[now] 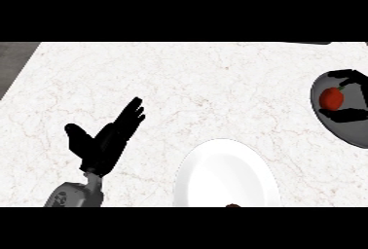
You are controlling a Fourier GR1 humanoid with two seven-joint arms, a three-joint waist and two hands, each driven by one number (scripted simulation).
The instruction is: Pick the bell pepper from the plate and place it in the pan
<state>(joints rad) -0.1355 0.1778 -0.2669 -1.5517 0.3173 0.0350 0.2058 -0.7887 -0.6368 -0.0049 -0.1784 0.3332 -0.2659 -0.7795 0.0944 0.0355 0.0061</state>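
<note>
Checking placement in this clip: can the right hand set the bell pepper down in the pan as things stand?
Probably yes: the right hand already holds the bell pepper over the pan, with nothing between them.

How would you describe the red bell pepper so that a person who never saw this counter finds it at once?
Start from the pale marble counter and look to its far right edge, where a dark grey pan is cut off by the view. Inside it, the right hand curls its black fingers around the bell pepper. It is the only round, bright red thing; the white plate nearby is almost bare.
</note>
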